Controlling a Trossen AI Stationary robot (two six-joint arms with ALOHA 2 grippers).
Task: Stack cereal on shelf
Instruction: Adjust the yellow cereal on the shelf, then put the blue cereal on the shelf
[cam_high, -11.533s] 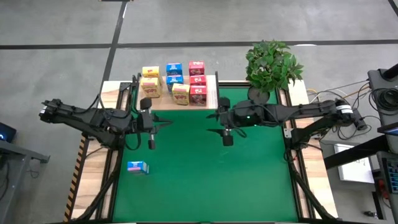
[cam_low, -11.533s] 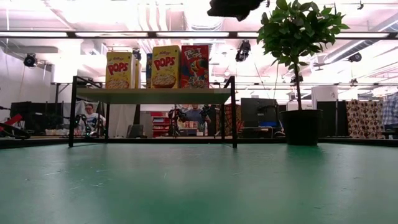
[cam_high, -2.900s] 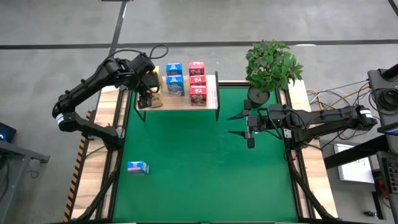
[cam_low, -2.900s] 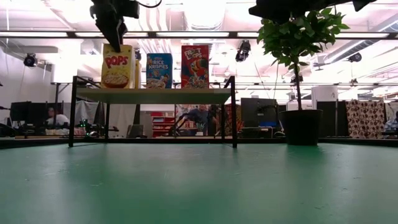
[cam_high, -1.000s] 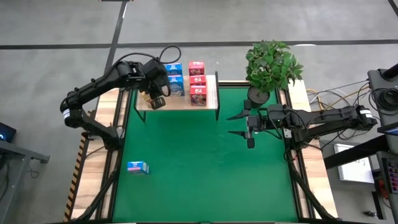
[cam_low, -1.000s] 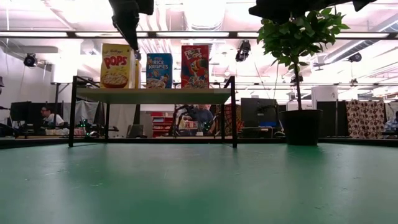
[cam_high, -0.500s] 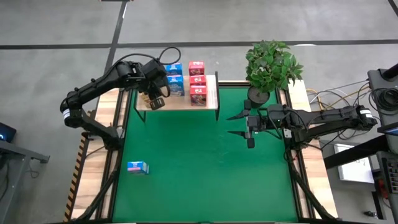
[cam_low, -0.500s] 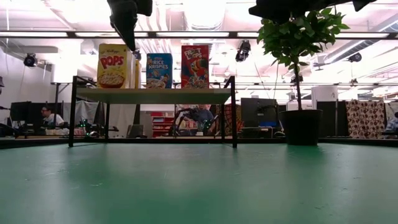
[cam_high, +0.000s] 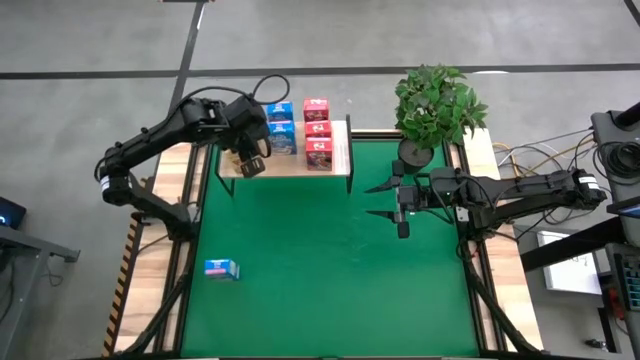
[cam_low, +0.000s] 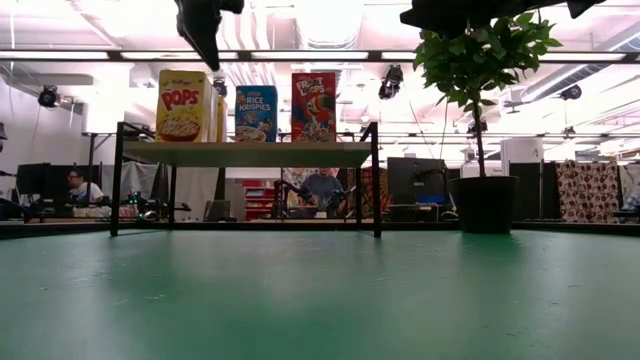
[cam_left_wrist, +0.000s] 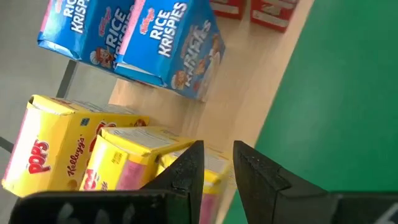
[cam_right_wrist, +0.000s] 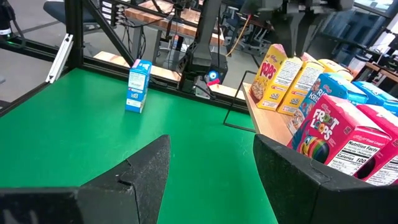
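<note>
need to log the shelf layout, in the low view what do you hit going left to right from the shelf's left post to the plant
Left black post → yellow Pops box → blue Rice Krispies box → red Froot Loops box → right black post → potted plant.

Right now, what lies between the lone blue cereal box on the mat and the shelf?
Only bare green mat in the high view, between the blue cereal box and the shelf.
</note>
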